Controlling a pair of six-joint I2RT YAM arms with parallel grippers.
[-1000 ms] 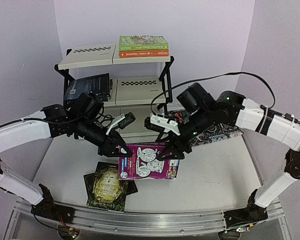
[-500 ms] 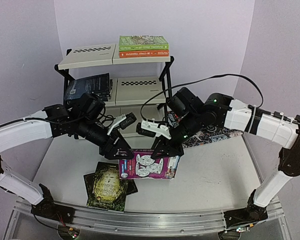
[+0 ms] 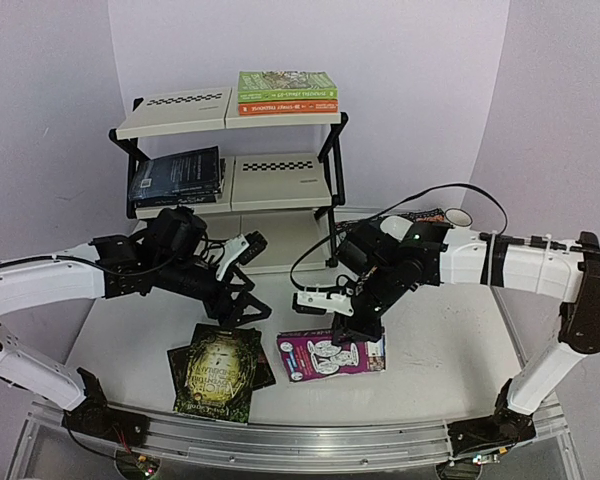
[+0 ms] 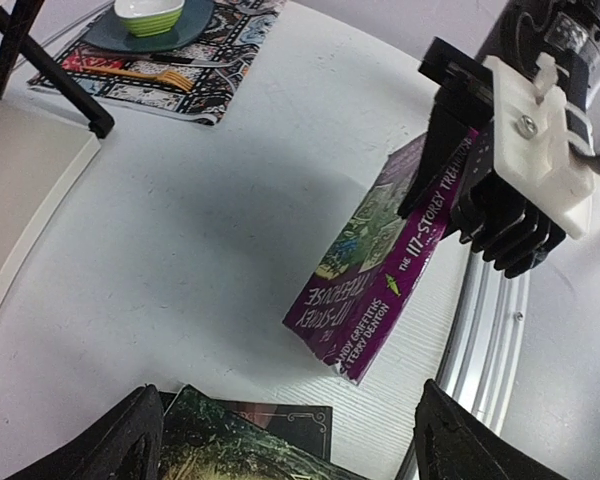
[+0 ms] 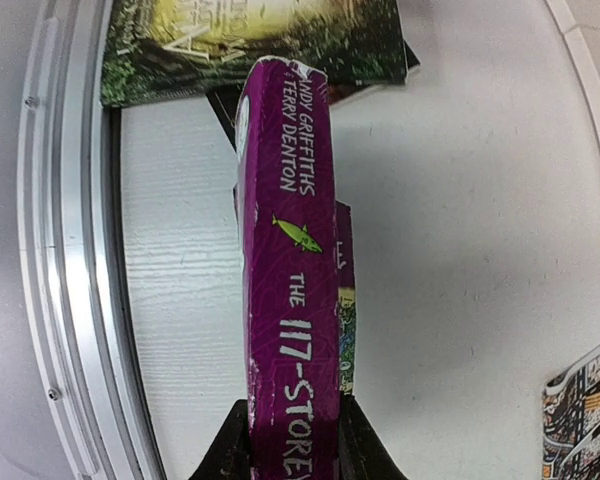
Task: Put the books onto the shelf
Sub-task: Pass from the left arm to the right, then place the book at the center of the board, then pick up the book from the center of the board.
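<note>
Left gripper (image 3: 242, 303) has let go, jaws spread, backed off leftward. Right gripper (image 5: 290, 440) clamps purple book (image 3: 332, 352) spine-up, long axis along near edge, lower corner possibly touching table (image 3: 450, 340); shelf (image 3: 280, 168) well behind

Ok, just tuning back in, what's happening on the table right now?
The right arm's fingers are shut on the purple book, holding it tilted by one end, low over the front of the table. The left fingers are open and empty, hovering by the dark green-gold book lying flat. On the shelf, a green book and an orange book sit on the top tier and dark books on the middle tier.
</note>
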